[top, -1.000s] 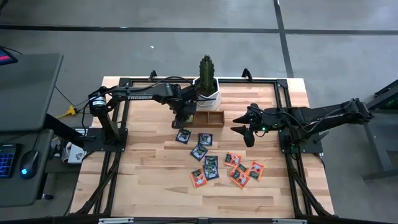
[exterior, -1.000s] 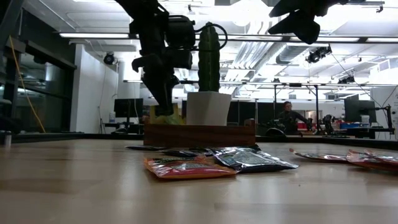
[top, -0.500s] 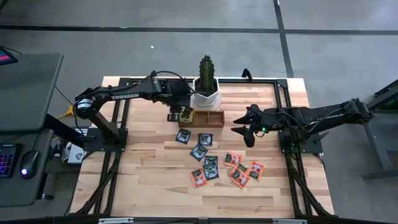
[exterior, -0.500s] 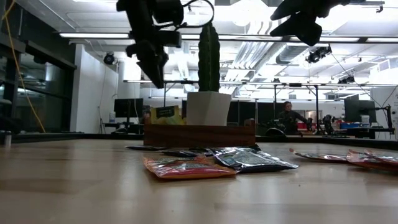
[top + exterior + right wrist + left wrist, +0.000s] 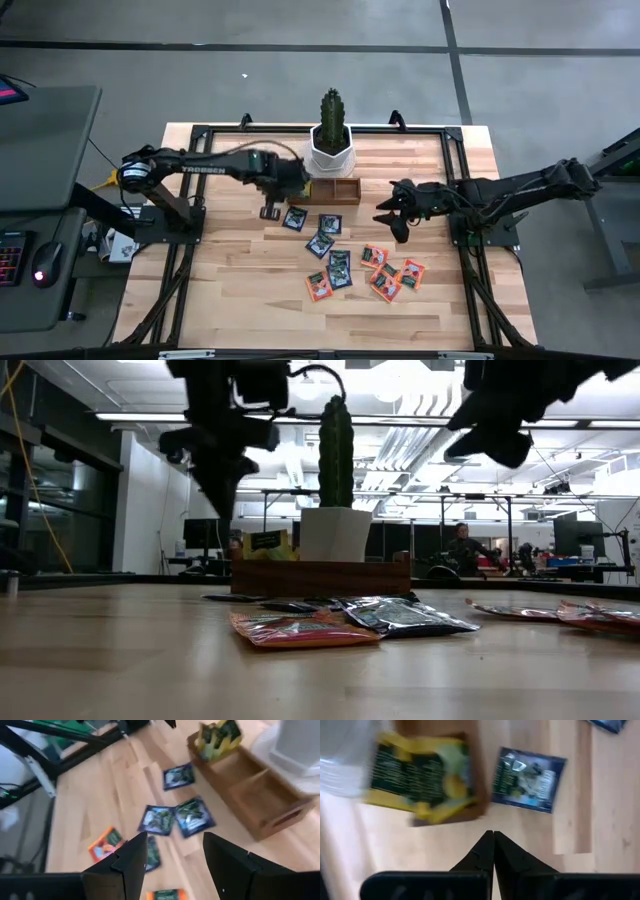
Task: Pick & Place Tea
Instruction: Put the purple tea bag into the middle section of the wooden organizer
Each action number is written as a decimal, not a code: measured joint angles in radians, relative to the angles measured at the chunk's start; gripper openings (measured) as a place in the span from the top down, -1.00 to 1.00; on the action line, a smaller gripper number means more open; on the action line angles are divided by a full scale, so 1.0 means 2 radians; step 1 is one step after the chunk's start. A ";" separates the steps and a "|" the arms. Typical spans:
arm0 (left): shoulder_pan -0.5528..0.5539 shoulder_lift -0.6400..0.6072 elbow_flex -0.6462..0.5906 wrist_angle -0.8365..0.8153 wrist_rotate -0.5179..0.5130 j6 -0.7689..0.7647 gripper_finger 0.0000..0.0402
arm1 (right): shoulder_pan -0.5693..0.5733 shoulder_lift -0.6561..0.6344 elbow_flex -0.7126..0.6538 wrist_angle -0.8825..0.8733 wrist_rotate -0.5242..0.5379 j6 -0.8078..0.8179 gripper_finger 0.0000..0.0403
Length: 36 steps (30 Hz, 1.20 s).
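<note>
Several tea sachets lie flat on the table: blue ones (image 5: pixel 295 218) (image 5: pixel 320 243) near the tray, orange ones (image 5: pixel 386 285) nearer the front. A yellow sachet (image 5: pixel 415 780) stands in the left compartment of the wooden tray (image 5: pixel 340 190), leaning on its wall. My left gripper (image 5: pixel 270 211) hangs shut above bare table, left of the tray and of a blue sachet (image 5: pixel 527 779); its fingers (image 5: pixel 493 840) hold nothing. My right gripper (image 5: pixel 392 215) hovers open, right of the tray and above the table, also holding nothing (image 5: pixel 172 850).
A white pot with a cactus (image 5: pixel 331 140) stands just behind the tray. Black frame rails (image 5: pixel 200 190) run along the table's sides. Bare wood lies at the near left (image 5: pixel 240 290).
My left gripper has let go of the yellow sachet, which stays standing in the tray's left compartment. The gripper has risen off it and swung toward the table's left and near edges. My right gripper has sunk a little.
</note>
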 joint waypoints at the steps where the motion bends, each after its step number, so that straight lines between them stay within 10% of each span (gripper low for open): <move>1: -0.008 -0.006 -0.014 0.008 0.001 -0.012 0.99 | 0.004 0.001 -0.010 0.020 -0.001 0.006 0.06; 14: -0.128 -0.037 -0.162 0.227 0.018 -0.185 1.00 | 0.033 0.140 -0.055 0.223 0.004 0.009 0.06; 20: -0.140 -0.037 -0.176 0.249 -0.050 -0.245 1.00 | 0.033 0.240 -0.017 0.238 -0.018 0.012 0.06; 36: -0.139 0.041 -0.187 0.300 -0.104 -0.237 1.00 | 0.035 0.298 0.015 0.250 -0.034 0.038 0.06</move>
